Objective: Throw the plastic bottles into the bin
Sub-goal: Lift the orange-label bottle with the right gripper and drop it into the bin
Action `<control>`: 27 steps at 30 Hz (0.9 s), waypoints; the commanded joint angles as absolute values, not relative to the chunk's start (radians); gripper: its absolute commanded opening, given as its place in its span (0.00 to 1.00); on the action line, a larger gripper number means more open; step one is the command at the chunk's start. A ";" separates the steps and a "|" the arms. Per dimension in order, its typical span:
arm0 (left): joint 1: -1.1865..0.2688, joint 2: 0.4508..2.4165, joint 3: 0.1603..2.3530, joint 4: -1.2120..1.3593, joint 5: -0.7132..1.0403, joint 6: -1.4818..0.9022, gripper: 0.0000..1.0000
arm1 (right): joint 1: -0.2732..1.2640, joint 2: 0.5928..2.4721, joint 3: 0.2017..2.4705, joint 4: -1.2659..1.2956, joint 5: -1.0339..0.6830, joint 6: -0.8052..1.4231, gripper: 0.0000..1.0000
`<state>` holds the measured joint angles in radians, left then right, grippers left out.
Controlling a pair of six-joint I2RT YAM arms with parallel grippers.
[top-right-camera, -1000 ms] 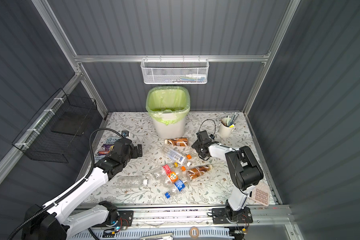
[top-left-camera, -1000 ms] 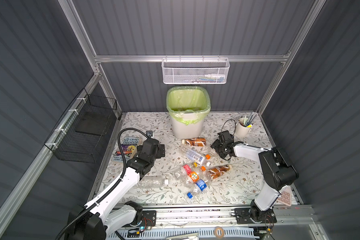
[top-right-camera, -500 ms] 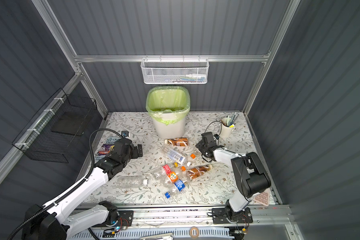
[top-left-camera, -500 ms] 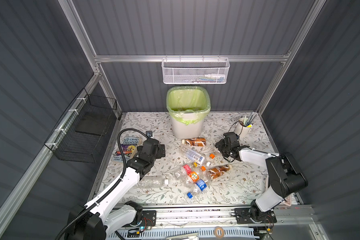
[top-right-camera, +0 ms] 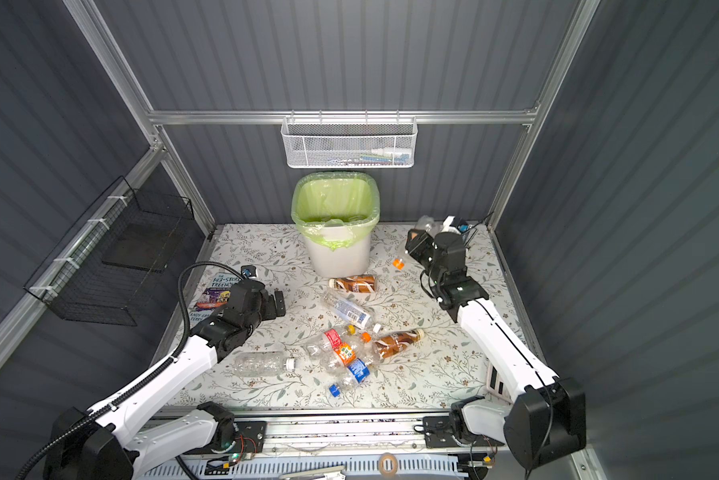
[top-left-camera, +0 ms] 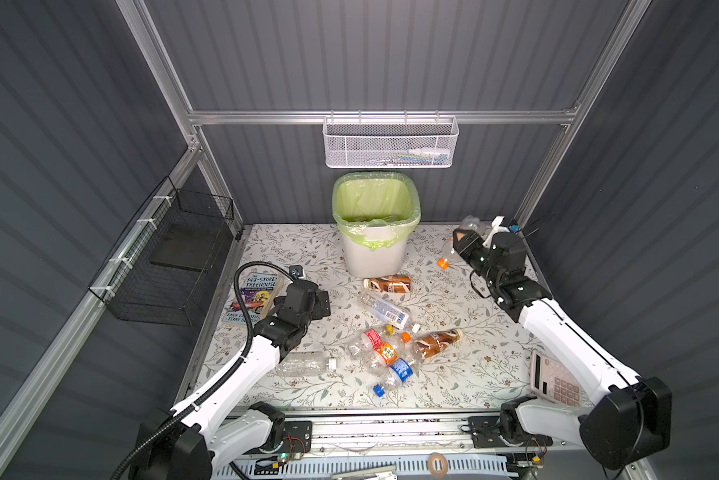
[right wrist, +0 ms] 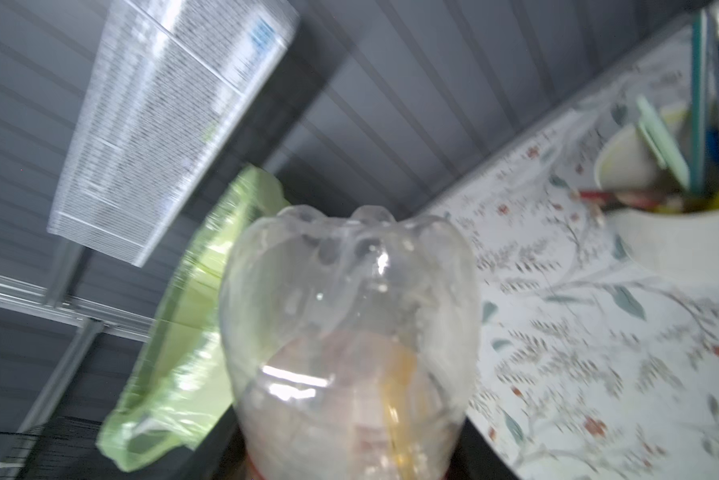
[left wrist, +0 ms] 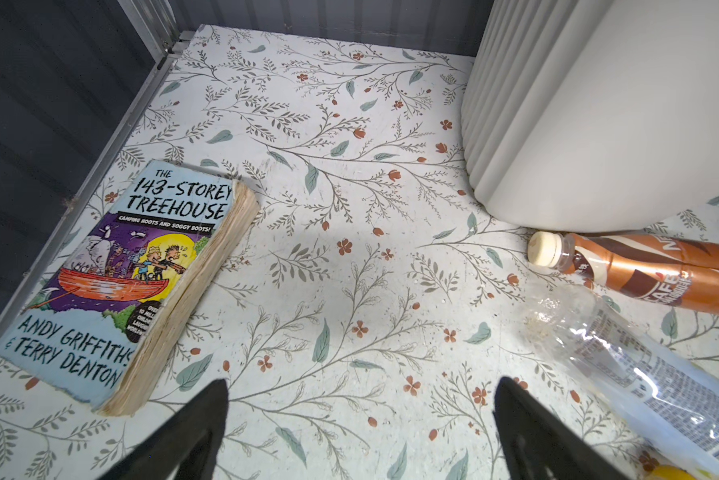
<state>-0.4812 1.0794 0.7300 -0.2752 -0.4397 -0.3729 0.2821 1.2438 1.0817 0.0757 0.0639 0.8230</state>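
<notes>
My right gripper (top-left-camera: 464, 242) (top-right-camera: 416, 243) is shut on a clear plastic bottle (top-left-camera: 444, 260) (top-right-camera: 398, 262) with an orange cap, held in the air at the back right, cap down. In the right wrist view its base (right wrist: 349, 307) fills the middle, with the bin's green bag (right wrist: 191, 332) behind it. The white bin (top-left-camera: 374, 253) (top-right-camera: 337, 257) stands at the back centre. Several bottles lie on the table: a brown one (top-left-camera: 389, 284) by the bin, a clear one (top-left-camera: 382, 308), a cluster (top-left-camera: 391, 355) and a white-capped one (top-left-camera: 306, 363). My left gripper (top-left-camera: 322, 303) (left wrist: 362, 399) is open and empty.
A book (top-left-camera: 254, 297) (left wrist: 142, 270) lies at the left edge. A calculator (top-left-camera: 555, 380) sits at the front right. The white cup of pens (right wrist: 682, 249) stands behind my right gripper. A white mesh basket (top-left-camera: 391, 143) hangs above the bin, a black wire basket (top-left-camera: 171, 257) on the left wall.
My right gripper closed on the orange-capped bottle and lifted it off the table, moving back and to the right. The left arm has not moved.
</notes>
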 commanded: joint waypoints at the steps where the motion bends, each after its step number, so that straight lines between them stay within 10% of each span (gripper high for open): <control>1: -0.474 1.086 0.722 -0.279 -0.414 -0.397 1.00 | 0.283 1.275 1.211 0.116 0.042 0.757 0.55; 12: -0.474 1.122 0.760 -0.314 -0.381 -0.413 1.00 | 0.364 1.966 2.169 -0.321 -0.357 0.673 0.72; 16: -0.474 1.103 0.755 -0.326 -0.383 -0.414 1.00 | 0.368 1.933 2.139 -0.282 -0.282 0.636 0.99; 27: -0.474 1.078 0.749 -0.330 -0.404 -0.442 1.00 | 0.348 1.518 1.563 -0.049 -0.044 0.576 0.99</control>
